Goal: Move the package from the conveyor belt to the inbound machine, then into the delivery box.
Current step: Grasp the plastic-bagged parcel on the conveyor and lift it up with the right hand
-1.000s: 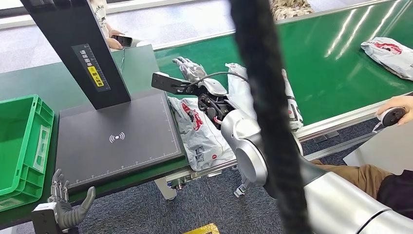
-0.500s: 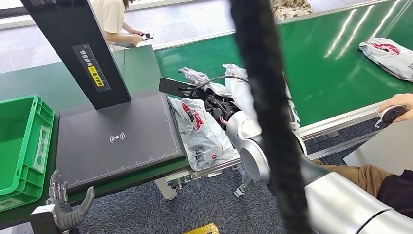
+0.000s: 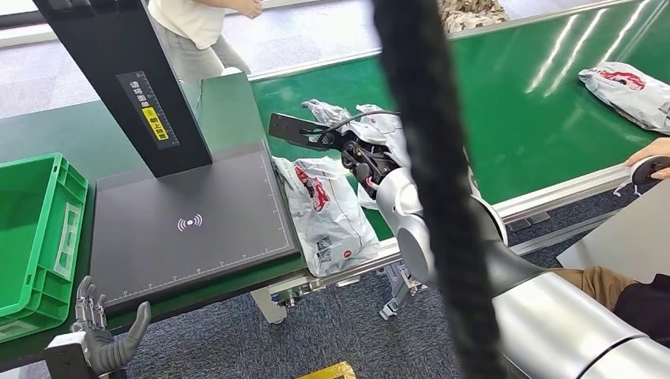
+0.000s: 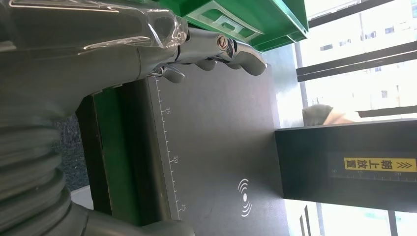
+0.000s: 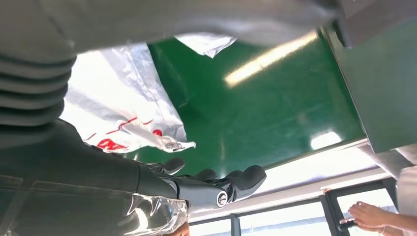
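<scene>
A white package with red print (image 3: 328, 209) lies on the green conveyor belt (image 3: 537, 103), its end against the black scanner platform (image 3: 190, 225) of the inbound machine. A second white package (image 3: 378, 125) lies just behind it, half hidden by my right arm. My right hand (image 3: 324, 112) hovers above that second package (image 5: 128, 118), fingers (image 5: 216, 184) stretched out and holding nothing. My left hand (image 3: 99, 335) hangs low before the platform (image 4: 216, 147), fingers (image 4: 216, 49) apart and empty. The green delivery box (image 3: 31, 229) stands left of the platform.
A third package (image 3: 624, 87) lies far right on the belt. The machine's black post (image 3: 118, 79) rises behind the platform. A thick black cable (image 3: 427, 158) crosses the head view. One person stands behind the machine (image 3: 197, 24); another's hand (image 3: 648, 170) holds a device at right.
My right hand has shifted right and farther over the belt, above the rear package. The person behind the machine has stood up. My left hand has barely moved.
</scene>
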You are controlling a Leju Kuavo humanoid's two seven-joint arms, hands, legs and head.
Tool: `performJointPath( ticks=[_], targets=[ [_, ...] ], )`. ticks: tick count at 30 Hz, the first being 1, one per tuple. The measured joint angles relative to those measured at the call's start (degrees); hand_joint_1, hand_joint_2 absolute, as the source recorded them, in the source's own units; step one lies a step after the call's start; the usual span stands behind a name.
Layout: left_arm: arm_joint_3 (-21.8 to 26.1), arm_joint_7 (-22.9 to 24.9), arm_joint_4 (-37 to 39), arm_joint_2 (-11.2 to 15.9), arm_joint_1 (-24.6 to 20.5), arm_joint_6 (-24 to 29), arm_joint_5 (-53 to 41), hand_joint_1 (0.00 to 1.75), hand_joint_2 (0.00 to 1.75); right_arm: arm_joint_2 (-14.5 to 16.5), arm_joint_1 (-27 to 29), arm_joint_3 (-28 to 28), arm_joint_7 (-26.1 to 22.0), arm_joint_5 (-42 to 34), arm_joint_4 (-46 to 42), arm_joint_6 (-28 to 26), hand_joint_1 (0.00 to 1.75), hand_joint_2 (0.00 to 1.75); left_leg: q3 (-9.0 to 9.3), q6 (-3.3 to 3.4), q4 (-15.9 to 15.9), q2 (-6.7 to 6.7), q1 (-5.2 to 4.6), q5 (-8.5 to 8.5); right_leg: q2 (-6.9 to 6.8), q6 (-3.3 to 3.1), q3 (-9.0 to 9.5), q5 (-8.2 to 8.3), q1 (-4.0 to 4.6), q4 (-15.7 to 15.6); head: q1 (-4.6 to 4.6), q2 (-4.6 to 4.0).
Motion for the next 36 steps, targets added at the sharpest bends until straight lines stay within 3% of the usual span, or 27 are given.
performJointPath(
  ticks=[10,18,36],
  targets=[
    [0.12,0.00,-0.41,-0.50,0.04,-0.09,-0.45,0.00,1.75,-0.90,-4.55,0.16,1.16,0.48,0.00,2.59,0.00,1.75,0.01,0.00,0.00,-0.01,0.00,0.00,0.00,0.00,0.00,0.00,0.00,0.00,0.00,0.00],
    [0.44,0.00,-0.71,-0.81,0.04,-0.17,-0.56,0.00,1.75,-1.83,-3.74,0.26,0.60,-0.33,0.19,3.74,0.00,1.75,0.01,0.00,0.00,-0.02,0.00,0.00,0.00,0.00,0.00,0.00,0.00,0.00,0.00,0.00],
    [0.59,0.00,-0.79,-0.80,-0.05,0.26,-0.47,0.00,1.75,-2.38,15.29,-0.72,-5.10,-6.26,0.44,-6.51,0.00,1.75,0.00,0.00,-0.01,-0.03,0.02,-0.01,-0.01,0.00,0.01,-0.01,0.02,-0.01,0.00,0.00]
  ],
)
